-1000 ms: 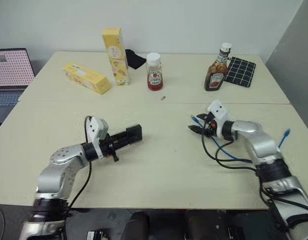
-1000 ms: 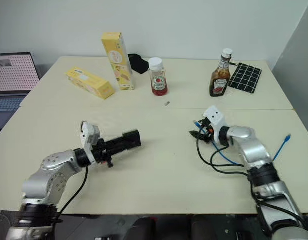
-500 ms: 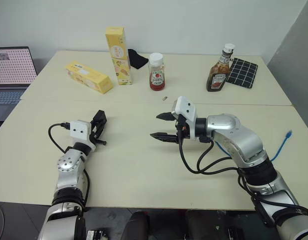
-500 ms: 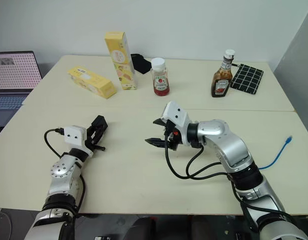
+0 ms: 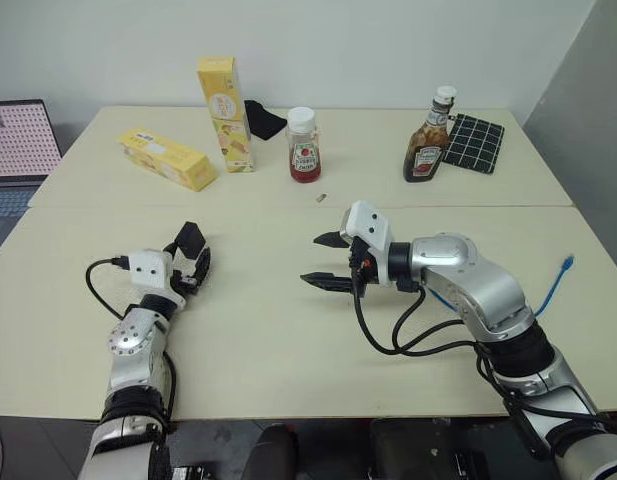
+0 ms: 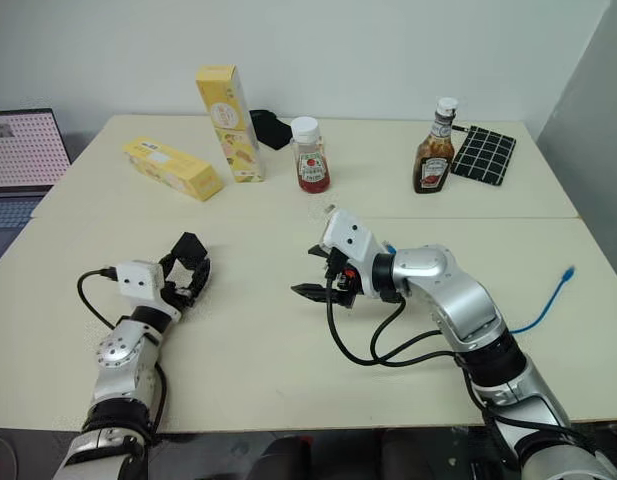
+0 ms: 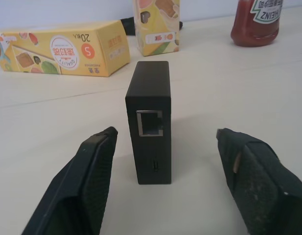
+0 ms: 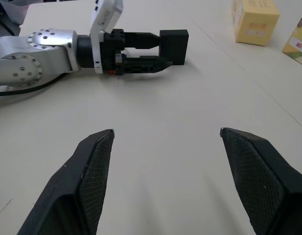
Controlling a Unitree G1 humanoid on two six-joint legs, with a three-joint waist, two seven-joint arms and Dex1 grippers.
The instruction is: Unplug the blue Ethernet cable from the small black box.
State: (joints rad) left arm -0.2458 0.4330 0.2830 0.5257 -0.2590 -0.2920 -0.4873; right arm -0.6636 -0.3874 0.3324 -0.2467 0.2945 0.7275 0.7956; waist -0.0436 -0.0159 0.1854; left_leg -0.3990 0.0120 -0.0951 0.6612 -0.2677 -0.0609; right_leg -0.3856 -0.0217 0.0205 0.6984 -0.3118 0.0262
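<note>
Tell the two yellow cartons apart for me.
The standing carton is upright on its end, while the lying carton rests flat on its long side. The standing carton is close to the ketchup bottle; the lying carton sits farther to the robot's left. Both are yellow printed boxes.

the head's two eye views look forward and down over the table [image 5: 288, 350], from just behind both arms, sharing nearly the same scene. the left wrist view sits low and close behind the small black box [image 7: 148, 120], facing the yellow cartons [image 7: 62, 54]. the right wrist view looks low across the table toward the left gripper [image 8: 155, 49].
</note>
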